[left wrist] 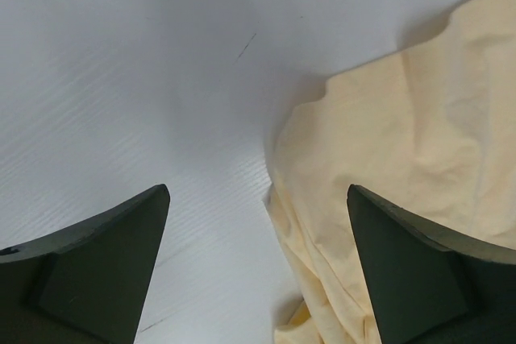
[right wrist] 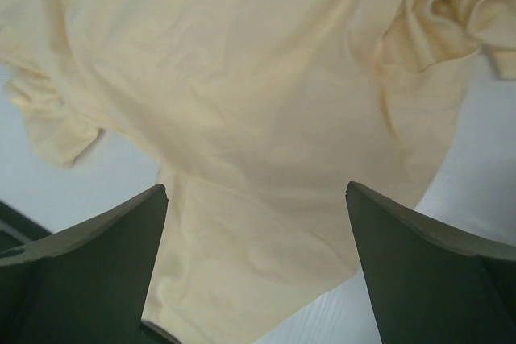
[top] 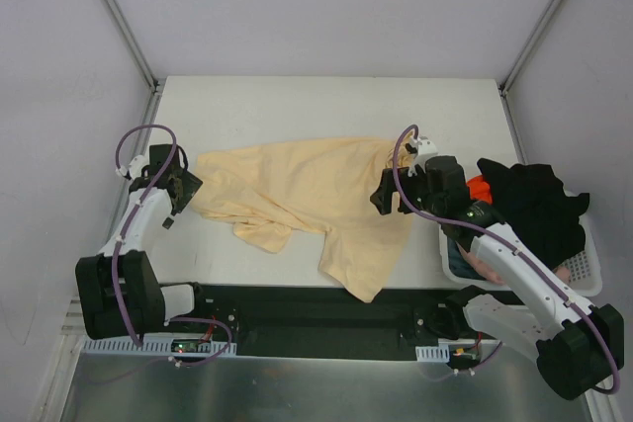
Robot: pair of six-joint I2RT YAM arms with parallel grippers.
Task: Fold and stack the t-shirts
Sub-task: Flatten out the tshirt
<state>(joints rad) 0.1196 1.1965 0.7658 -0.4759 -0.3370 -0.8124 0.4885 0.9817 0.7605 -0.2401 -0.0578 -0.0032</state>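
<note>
While the left gripper (top: 184,195) and right gripper (top: 386,197) hang open and empty at either edge of the peach shirt (top: 307,190), it lies rumpled and unfolded on the table (top: 326,106), with the other shirts (top: 539,210) heaped in the basket (top: 586,272) and nothing stacked yet.

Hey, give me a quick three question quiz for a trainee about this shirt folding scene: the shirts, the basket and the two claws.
1. What colour is the t-shirt spread out on the table?
2. True or false: the left claw and the right claw both stand open, holding nothing.
3. The black t-shirt lies: A) folded flat on the table, B) heaped over the white basket, C) underneath the spread one.

Key: 1, pale yellow. 2, true. 3, B.
</note>
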